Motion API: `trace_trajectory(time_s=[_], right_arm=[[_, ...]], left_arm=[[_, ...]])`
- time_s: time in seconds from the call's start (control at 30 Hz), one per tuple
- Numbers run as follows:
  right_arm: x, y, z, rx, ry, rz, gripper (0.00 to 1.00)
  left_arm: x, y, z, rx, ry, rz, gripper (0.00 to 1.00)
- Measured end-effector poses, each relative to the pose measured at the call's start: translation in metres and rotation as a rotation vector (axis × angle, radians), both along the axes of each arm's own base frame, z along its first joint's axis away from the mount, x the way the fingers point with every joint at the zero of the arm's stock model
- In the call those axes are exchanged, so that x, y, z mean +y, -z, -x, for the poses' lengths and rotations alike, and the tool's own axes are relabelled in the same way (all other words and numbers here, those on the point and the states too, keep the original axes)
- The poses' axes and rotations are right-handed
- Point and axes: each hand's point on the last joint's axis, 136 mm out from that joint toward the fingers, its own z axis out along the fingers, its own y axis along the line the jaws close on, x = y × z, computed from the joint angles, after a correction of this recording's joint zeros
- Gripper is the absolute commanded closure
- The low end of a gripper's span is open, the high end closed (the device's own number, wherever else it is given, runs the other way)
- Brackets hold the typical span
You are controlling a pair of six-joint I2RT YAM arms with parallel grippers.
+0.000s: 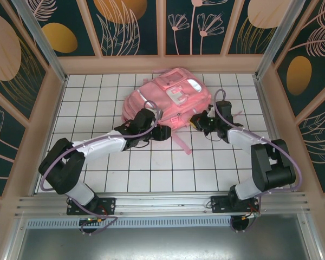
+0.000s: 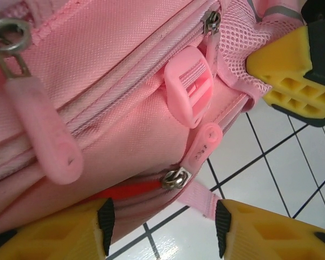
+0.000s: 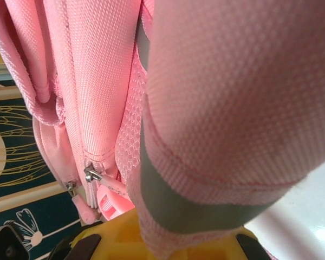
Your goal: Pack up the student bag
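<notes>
Gripping the zip pull is judged to be the step in hand. The student bag (image 1: 170, 97) lies at upper centre of the top view on the tiled table (image 1: 151, 168), with both grippers against its lower edge.

The left gripper (image 2: 163, 227) has its jaws apart at the bottom of the left wrist view. The metal slider (image 2: 176, 179) sits just above the gap, and its pink pull tab (image 2: 204, 145) angles up and right toward the buckle (image 2: 188, 92). The right gripper (image 3: 168, 246) is clamped on a fold of bag fabric carrying the grey reflective stripe (image 3: 189, 200).

Procedure:
1. Centre the tab between the pads before closing.
2. Avoid pinching the webbing strap (image 2: 197, 197) just right of the slider.
3. Use the right-hand grip as an anchor so the seam is taut.
4. Pull along the zip line, not across it.
</notes>
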Motion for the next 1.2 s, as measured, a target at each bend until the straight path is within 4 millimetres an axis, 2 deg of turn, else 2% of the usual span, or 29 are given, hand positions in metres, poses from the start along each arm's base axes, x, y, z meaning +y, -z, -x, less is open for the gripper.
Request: trace_trajectory(time_s=[0.37,0.53,0.63,0.8,1.0,1.17,1.2], right_arm=[[0.016,-0.009,0.01,-0.059,-0.048,-0.082,1.0],[0.021,-0.017,0.009,-0.099,-0.058,-0.101,1.0],[0.022,-0.021,0.011,-0.113,-0.063,-0.104,1.0],[0.023,-0.03,0.014,-0.141,-0.069,-0.11,1.0],[0.025,-0.032,0.016,-0.146,-0.076,-0.112,1.0],[0.026,-0.033,0.017,-0.146,-0.084,-0.115,1.0],[0.026,-0.033,0.017,-0.146,-0.086,-0.116,1.0]], left_arm=[[-0.013,0.015,0.006,0.109,0.008,0.06,0.35],[-0.013,0.017,0.005,0.12,-0.003,0.063,0.34],[-0.012,0.018,0.003,0.119,-0.019,0.059,0.39],[-0.005,0.018,-0.004,0.133,-0.055,0.069,0.6],[0.004,0.02,-0.008,0.15,-0.081,0.118,0.8],[0.007,0.014,-0.004,0.139,-0.077,0.154,0.82],[0.008,0.012,-0.003,0.134,-0.075,0.162,0.76]])
